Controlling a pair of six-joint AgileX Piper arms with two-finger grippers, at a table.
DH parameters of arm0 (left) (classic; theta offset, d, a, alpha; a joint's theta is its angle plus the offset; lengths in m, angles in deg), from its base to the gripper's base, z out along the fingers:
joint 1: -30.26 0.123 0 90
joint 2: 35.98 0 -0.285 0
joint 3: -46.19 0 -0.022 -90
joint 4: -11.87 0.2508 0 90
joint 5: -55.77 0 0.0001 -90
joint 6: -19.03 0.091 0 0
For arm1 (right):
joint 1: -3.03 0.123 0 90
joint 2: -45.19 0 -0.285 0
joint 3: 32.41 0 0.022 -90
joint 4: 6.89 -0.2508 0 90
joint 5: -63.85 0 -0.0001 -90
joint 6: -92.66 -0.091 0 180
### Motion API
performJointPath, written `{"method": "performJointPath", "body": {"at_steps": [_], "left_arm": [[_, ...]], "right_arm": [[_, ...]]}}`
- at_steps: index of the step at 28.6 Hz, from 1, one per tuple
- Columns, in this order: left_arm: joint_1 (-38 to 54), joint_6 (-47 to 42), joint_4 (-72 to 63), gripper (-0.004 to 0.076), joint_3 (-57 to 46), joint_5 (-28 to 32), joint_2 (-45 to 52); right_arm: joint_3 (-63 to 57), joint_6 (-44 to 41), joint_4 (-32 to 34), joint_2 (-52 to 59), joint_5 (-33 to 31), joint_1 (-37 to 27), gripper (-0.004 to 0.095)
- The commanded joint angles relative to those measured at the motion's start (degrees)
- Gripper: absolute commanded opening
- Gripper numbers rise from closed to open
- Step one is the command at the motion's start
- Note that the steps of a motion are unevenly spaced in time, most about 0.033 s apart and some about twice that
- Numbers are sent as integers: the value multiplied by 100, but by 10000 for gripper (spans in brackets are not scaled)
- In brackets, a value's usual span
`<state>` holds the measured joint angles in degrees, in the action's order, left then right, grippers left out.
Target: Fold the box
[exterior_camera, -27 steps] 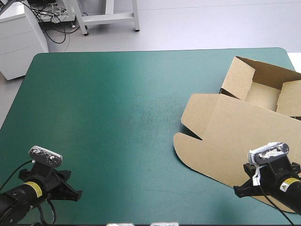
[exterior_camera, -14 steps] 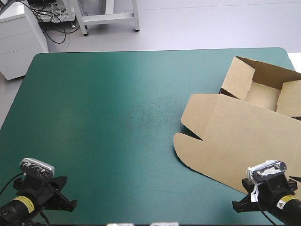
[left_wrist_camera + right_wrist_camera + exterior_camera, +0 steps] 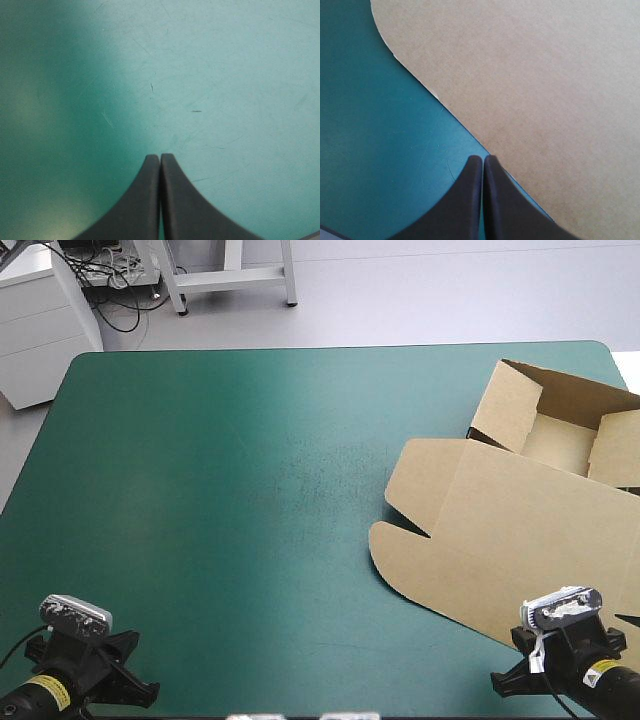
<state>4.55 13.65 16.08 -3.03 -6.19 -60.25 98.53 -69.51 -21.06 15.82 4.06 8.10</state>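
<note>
My right gripper (image 3: 483, 159) is closed and empty, the flat lid of the box (image 3: 545, 90) just ahead; left gripper (image 3: 159, 157) closed over bare surface (image 3: 210, 70) (parked clear, I'd judge).

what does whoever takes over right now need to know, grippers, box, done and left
Left gripper: shut, empty, over bare teal-green cover near the table's near left corner.
Right gripper: shut, empty, tips at the near edge of the box.
The box sits at the table's right side, walls raised at its far end, lid flat toward the robot.
Done: tray walls are up.
Left: the lid lies flat and untucked; neither gripper holds it.
</note>
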Motion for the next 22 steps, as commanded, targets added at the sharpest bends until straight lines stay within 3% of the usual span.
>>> {"method": "performJointPath", "body": {"at_steps": [1, 22], "left_arm": [[-2, -25, -10, -32, 124, 282, -64], [-2, -25, -10, -32, 112, 297, -64]], "right_arm": [[140, 4, -111, -58, 317, 27, -8], [131, 5, -101, -58, 228, 27, -8]]}}
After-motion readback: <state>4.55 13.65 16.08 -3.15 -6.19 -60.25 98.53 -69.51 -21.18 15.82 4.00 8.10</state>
